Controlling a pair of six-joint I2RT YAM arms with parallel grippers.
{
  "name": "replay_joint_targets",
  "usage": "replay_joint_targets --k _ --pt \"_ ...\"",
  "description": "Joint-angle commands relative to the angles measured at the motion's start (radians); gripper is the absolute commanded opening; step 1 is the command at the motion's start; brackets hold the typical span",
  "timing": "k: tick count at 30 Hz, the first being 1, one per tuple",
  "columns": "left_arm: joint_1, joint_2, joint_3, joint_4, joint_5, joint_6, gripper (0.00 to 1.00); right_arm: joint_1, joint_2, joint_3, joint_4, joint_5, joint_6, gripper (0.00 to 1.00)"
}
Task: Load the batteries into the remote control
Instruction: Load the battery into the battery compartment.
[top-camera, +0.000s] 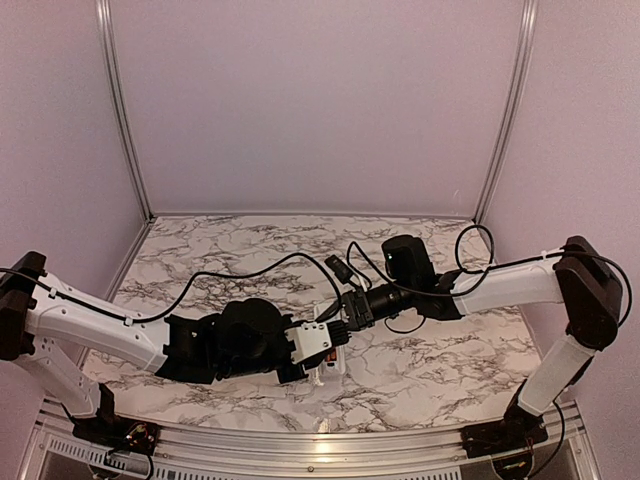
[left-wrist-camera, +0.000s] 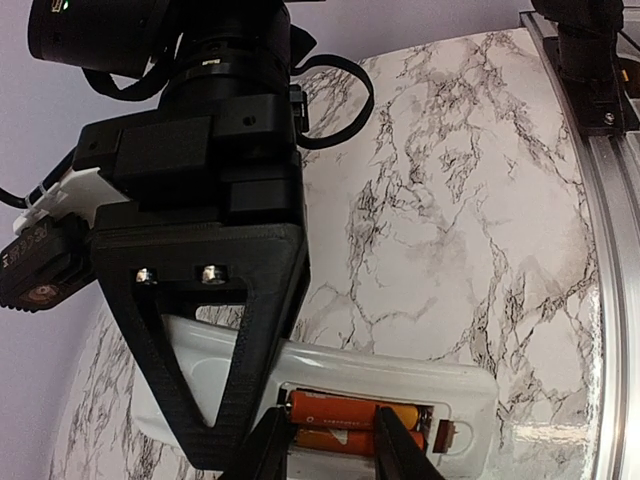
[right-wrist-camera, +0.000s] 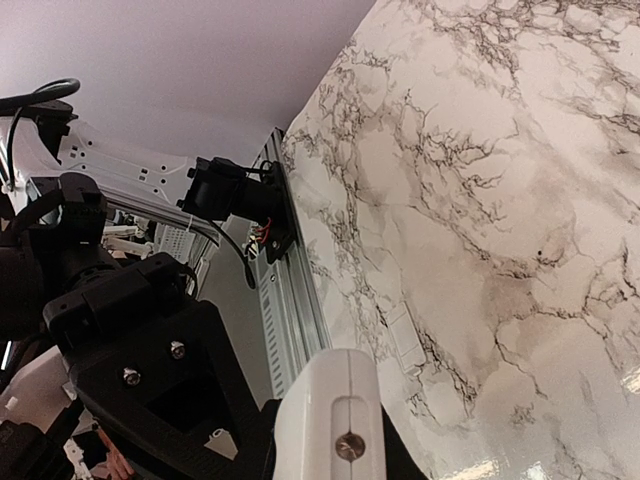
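Observation:
The white remote control (left-wrist-camera: 400, 375) is held off the table, back side showing, with its battery recess open. Two orange-red batteries lie side by side in the recess, an upper battery (left-wrist-camera: 335, 408) and a lower battery (left-wrist-camera: 335, 440). My right gripper (right-wrist-camera: 330, 452) is shut on the remote, which appears end-on in the right wrist view (right-wrist-camera: 335, 395). Its black triangular finger (left-wrist-camera: 225, 370) crosses the remote's left part. My left gripper (left-wrist-camera: 330, 448) is open, its two tips over the upper battery. In the top view both the left gripper (top-camera: 325, 350) and the right gripper (top-camera: 345, 315) meet at the table's front centre.
A small pale flat rectangular piece (right-wrist-camera: 404, 338) lies on the marble table (right-wrist-camera: 520, 200) near the front rail (right-wrist-camera: 295, 320). A small white piece (top-camera: 323, 376) sits on the table under the grippers. Black cables (top-camera: 250, 268) arch over the middle.

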Motion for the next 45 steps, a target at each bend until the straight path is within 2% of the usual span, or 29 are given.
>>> replay_joint_targets --k 1,4,16,31,45 --pt "-0.006 0.006 0.019 -0.010 -0.066 0.034 0.32 0.013 0.019 0.035 0.018 -0.034 0.008 0.00" --pt "-0.012 0.007 0.020 -0.008 -0.079 0.048 0.35 0.013 0.020 0.035 0.019 -0.034 0.006 0.00" --pt "-0.023 -0.021 0.019 -0.024 -0.104 0.092 0.35 0.013 0.029 0.033 0.021 -0.038 0.010 0.00" --pt "-0.024 -0.005 0.046 -0.058 -0.055 0.130 0.29 0.024 0.044 0.042 0.019 -0.050 0.010 0.00" --pt "-0.024 0.028 0.055 -0.091 -0.043 0.136 0.18 0.029 0.037 0.050 0.015 -0.055 0.009 0.00"
